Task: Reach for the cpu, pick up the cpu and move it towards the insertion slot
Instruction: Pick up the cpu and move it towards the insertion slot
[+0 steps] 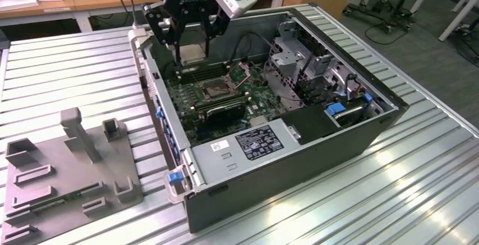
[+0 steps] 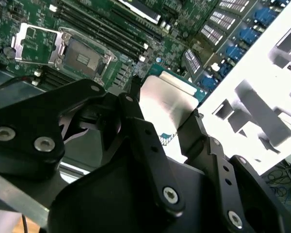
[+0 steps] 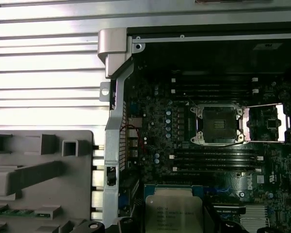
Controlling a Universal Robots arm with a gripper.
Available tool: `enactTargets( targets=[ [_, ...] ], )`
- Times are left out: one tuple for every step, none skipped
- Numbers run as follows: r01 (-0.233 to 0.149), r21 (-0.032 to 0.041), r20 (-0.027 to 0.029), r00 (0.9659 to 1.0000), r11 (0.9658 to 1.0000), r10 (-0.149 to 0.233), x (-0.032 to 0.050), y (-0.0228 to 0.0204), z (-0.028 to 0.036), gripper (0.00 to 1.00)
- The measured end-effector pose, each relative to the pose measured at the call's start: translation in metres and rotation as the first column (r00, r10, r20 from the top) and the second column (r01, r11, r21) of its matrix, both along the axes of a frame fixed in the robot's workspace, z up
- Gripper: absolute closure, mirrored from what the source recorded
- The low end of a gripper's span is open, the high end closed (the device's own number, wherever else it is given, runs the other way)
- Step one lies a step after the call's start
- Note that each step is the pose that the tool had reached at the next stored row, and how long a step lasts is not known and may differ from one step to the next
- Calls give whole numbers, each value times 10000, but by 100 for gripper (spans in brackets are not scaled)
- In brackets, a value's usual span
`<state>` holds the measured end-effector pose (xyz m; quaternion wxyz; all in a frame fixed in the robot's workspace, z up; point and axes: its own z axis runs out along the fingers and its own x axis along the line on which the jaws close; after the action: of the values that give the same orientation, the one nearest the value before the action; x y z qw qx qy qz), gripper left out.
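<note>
Exterior view first: your gripper point(image 1: 192, 54) is clamped on the cpu point(image 1: 192, 50), its fingers point(image 1: 166, 32) pinching it from both sides, up above the open computer case point(image 1: 299, 161). You've got the chip hanging over the green board, and the insertion slot point(image 1: 212, 91) sits below, well apart, with its frame flipped open. Your grey tray point(image 1: 67, 178) lies beside the case on the metal table point(image 1: 67, 71).

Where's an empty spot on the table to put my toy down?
The ribbed metal table is bare between the grey tray and the wooden desks at the back. More bare table lies in front of the open computer case, toward the exterior view's right. Inside the case it's crowded, and the gripper holds the cpu there.
</note>
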<state>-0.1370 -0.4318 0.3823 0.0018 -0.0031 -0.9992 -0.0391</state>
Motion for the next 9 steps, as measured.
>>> enactTargets(
  targets=[
    [0,0,1,10000,10000,0,0,0,0,45],
    [-1,1,1,10000,10000,1,0,1,0,45],
    [0,0,1,10000,10000,0,0,1,0,45],
    [1,0,1,10000,10000,-1,0,2,0,45],
    [1,-1,0,10000,10000,-1,0,2,0,45],
    [1,0,1,10000,10000,-1,0,2,0,45],
    [0,-1,1,10000,10000,0,0,2,0,45],
    [1,-1,1,10000,10000,-1,0,2,0,45],
    [1,-1,1,10000,10000,-1,0,2,0,45]
  ],
)
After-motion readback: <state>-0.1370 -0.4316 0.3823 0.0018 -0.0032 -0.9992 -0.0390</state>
